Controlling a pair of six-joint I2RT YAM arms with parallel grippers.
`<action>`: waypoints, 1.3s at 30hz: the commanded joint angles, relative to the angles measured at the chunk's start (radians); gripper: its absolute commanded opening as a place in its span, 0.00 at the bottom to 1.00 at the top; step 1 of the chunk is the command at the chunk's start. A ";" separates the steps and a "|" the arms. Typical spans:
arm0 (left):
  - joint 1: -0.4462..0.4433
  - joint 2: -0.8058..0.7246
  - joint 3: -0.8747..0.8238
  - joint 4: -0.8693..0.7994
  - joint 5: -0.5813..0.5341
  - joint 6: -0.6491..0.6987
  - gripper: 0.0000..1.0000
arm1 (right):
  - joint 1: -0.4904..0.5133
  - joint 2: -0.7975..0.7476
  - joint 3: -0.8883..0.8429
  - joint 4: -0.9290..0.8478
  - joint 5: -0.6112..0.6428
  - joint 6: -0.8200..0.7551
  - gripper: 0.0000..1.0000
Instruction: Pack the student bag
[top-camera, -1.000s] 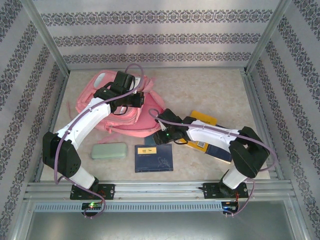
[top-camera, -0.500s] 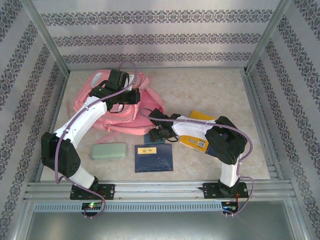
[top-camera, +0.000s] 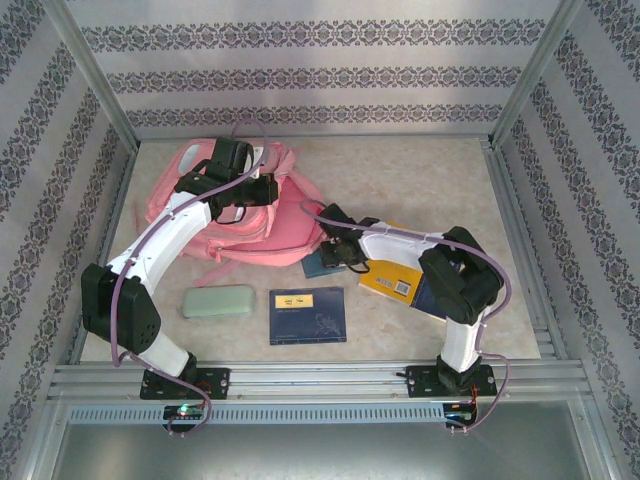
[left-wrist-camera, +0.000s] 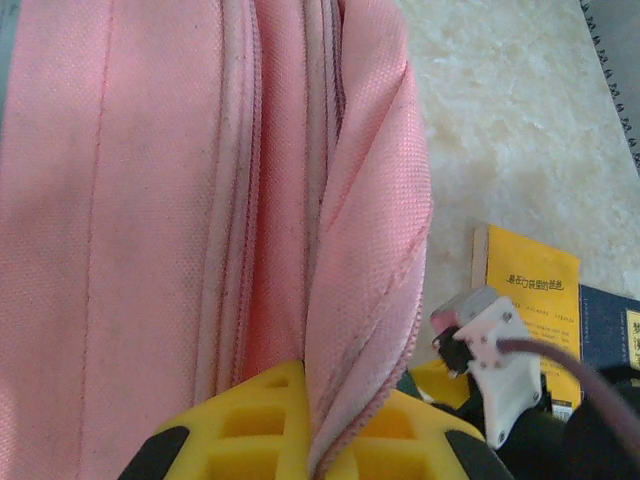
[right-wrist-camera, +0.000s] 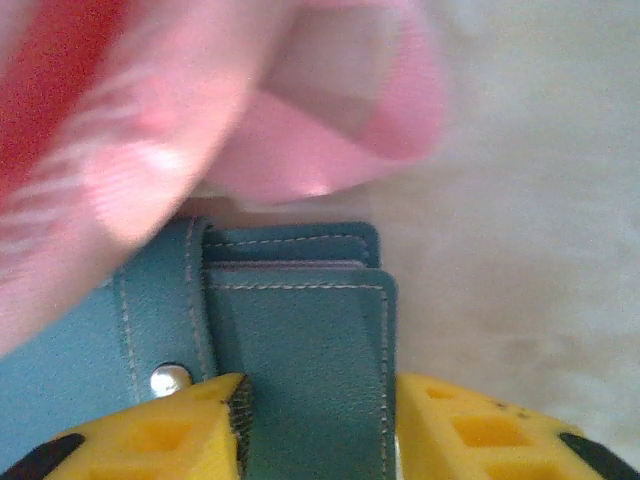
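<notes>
Student bag (top-camera: 250, 235) lying slumped on table (top-camera: 430, 180), pink fabric bunching. Left gripper (left-wrist-camera: 325, 405) sitting over bag's middle, pinching fold of bag's zipped edge tight between yellow fingers. Right gripper (right-wrist-camera: 315, 395) working at bag's near-right corner, fingers part open around flap of teal wallet (right-wrist-camera: 300, 330), wallet just beside bag's edge. Green case (top-camera: 217, 301) and blue notebook (top-camera: 308, 314) lying nearside of bag; yellow book (top-camera: 392, 282) lying right of bag.

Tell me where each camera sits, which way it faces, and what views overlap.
Top external: above and behind the bases, looking down at the table; both arms show.
Left wrist: on the left arm, looking along the student bag; left gripper pinches its fabric.
Right wrist: facing the teal wallet, between the right gripper's open fingers.
Shared: top and left wrist both show the yellow book.
</notes>
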 joint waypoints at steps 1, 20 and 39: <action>0.026 -0.016 -0.003 0.049 0.014 -0.028 0.00 | -0.017 -0.058 -0.031 -0.003 -0.054 -0.022 0.40; 0.050 -0.014 -0.005 0.055 0.023 -0.037 0.00 | 0.026 0.059 0.148 -0.101 -0.078 -0.031 0.34; 0.092 -0.002 -0.013 0.084 0.093 -0.080 0.00 | 0.066 0.137 0.196 -0.176 0.108 -0.052 0.09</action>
